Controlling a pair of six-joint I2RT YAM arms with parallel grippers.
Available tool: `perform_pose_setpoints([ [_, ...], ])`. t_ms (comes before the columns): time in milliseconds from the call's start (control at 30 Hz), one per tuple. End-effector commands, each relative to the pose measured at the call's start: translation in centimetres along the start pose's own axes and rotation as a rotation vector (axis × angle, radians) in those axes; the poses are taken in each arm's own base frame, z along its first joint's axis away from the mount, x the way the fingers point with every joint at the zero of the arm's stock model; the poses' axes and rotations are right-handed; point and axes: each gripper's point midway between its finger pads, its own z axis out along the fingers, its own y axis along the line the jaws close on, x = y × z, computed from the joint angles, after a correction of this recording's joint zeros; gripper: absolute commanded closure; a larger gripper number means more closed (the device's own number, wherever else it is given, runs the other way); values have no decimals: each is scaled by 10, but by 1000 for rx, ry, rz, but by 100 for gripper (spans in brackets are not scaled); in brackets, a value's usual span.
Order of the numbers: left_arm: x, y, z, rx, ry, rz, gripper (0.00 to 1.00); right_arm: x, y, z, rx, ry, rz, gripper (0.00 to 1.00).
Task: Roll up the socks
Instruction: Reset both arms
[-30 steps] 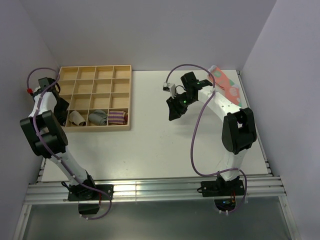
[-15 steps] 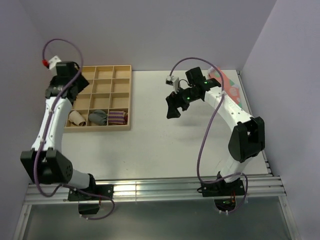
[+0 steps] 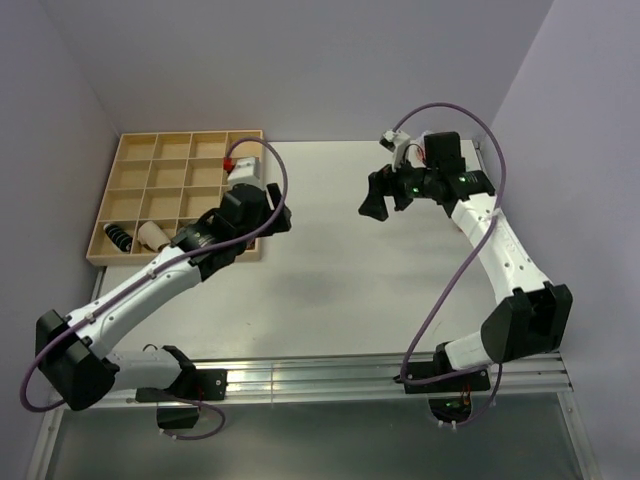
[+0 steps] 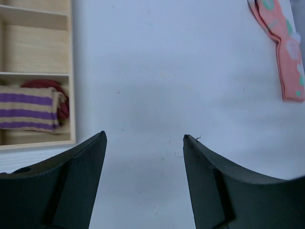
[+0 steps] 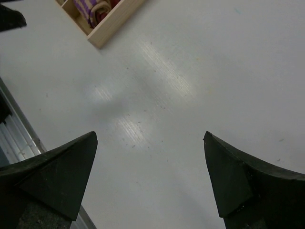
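Note:
The black socks (image 3: pixel 118 238) with thin white stripes lie rolled in the front-left compartment of the wooden tray (image 3: pixel 170 146). My left gripper (image 3: pixel 274 216) (image 4: pixel 144 138) hangs open over bare table just past the tray's right edge, with nothing between its fingers. Farther right, my right gripper (image 3: pixel 379 201) (image 5: pixel 150 136) stands wide open above the white table, also holding nothing. Both grippers are well away from the black socks.
A beige roll (image 3: pixel 150 235) sits beside the black socks. A purple-striped bundle (image 4: pixel 31 109) (image 5: pixel 93 9) fills the tray's front-right compartment. Pink socks (image 4: pixel 281 47) lie at the table's far right. My left arm crosses the tray's front right corner.
My left arm has swung from the tray's left side across it to the right. My right arm has drawn back to the right and its jaws have opened wide.

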Motion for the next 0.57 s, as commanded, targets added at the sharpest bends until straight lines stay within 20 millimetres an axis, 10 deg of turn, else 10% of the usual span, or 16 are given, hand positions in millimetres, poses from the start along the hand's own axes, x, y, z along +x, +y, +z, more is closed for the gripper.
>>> perform_pose_setpoints([
  [0,-5,-39,-1,110,-51,-27,29,-12,-7,-25,86,-100,-25,0],
  [533,12,-63,1,165,-12,23,28,-5,-2,-47,113,-161,-41,0],
])
